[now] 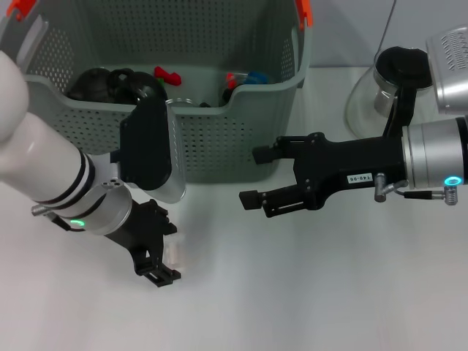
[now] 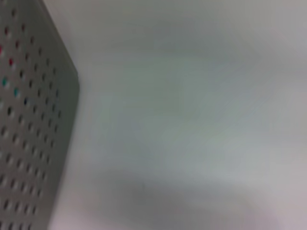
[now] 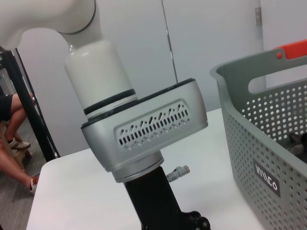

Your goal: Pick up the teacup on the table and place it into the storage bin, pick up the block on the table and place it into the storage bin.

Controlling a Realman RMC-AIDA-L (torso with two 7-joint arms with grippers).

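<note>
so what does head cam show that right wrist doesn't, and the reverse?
Head only: the right gripper, fingers open, held over the table in front of the bin; the left gripper low by a pale block; the bin's contents, dark and coloured items; a glass carafe behind the right arm.
Right wrist only: the bin's black label, and a seated person's legs in the room behind.
Both: the bin, its orange clips, the left arm and the table.
</note>
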